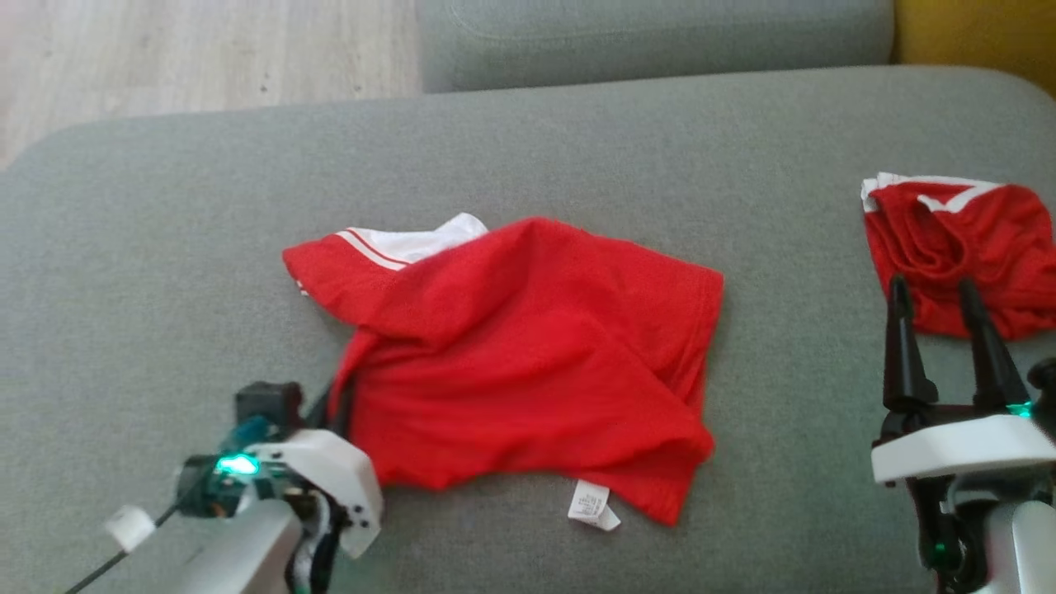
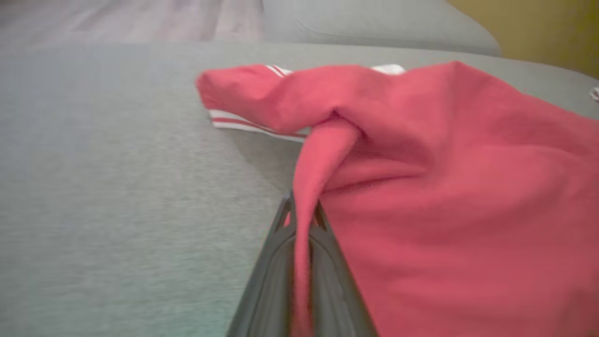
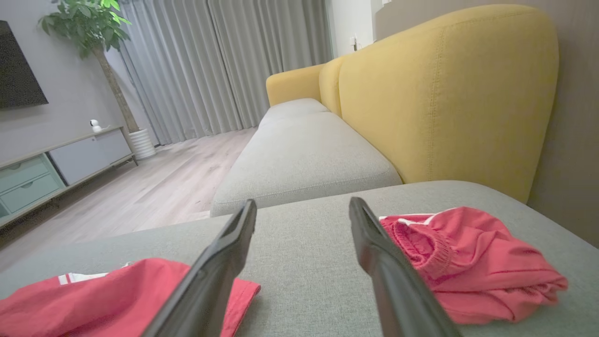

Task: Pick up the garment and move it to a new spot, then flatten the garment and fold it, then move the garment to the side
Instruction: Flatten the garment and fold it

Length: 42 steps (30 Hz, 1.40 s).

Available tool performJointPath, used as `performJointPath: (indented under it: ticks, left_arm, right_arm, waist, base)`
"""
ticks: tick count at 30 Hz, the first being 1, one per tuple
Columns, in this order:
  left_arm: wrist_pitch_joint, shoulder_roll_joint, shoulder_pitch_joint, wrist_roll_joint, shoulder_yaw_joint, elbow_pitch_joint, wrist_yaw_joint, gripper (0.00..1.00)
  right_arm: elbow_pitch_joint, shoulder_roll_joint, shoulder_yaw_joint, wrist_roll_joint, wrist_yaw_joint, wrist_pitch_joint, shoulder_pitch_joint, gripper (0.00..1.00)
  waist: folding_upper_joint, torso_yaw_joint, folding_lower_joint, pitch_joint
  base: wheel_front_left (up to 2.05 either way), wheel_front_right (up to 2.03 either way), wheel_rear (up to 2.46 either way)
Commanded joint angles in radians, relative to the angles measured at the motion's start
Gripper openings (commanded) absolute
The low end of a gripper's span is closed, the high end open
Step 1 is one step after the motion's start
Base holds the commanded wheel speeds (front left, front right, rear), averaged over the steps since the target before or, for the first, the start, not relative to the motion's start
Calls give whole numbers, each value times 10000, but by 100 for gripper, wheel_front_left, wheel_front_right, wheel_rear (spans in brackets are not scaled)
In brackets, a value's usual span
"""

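The garment (image 1: 528, 346), a red shirt with white striped trim, lies crumpled in the middle of the grey cushion (image 1: 165, 247). My left gripper (image 1: 338, 396) is at its left edge, shut on a pinched fold of the red cloth. In the left wrist view, that fold of the garment (image 2: 323, 154) runs up from between my closed fingers (image 2: 276, 262). My right gripper (image 1: 940, 301) stands open at the lower right, nothing between its fingers (image 3: 224, 262), well clear of the shirt's right hem (image 3: 117, 295).
A second red garment (image 1: 965, 256) with white trim lies bunched at the cushion's right, just past my right fingertips; the right wrist view has it as a red bundle (image 3: 472, 262). A yellow sofa back (image 3: 444, 89) rises behind. Wooden floor (image 1: 198, 49) lies beyond the cushion's far-left edge.
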Motion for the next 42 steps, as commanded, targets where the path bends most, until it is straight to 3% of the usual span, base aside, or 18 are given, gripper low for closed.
performJointPath:
  ticks: [1,11,14,15,17,27,42]
  left_arm:
    - [-211,320,-656,16,534,-123,147,0]
    - [-814,1451,-8,-246,1607,-696,1428,0]
    - [-738,1463,464,-374,1597,-910,1576,0]
    - [-755,1433,587,-408,1588,-965,1598,11]
    - [-893,1337,766,-460,1596,-1072,1623,100]
    - [-1835,817,1267,-80,1600,-2312,1462,100]
    - [-1955,119,2693,636,1197,-4441,1848,100]
  right_arm:
    - [-303,-93,197,38,67,-132,-282,100]
    - [142,-93,-4,236,67,-409,48,100]
    - [374,-93,45,259,67,-414,36,100]
    - [458,-93,82,256,67,-410,11,100]
    - [636,-93,168,233,67,-404,-57,100]
    - [2222,-93,1577,220,67,51,-818,100]
    - [7484,-93,4039,-438,67,507,-3012,100]
  waist:
    - [0,94,0,-124]
    - [0,549,0,-653]
    - [0,624,0,-618]
    - [0,645,0,-599]
    - [0,702,0,-571]
    - [0,1566,0,-553]
    - [0,3607,0,-305]
  base:
    - [0,0,0]
    - [0,0,0]
    - [0,0,0]
    - [0,0,0]
    - [0,0,0]
    - [0,0,0]
    - [0,0,0]
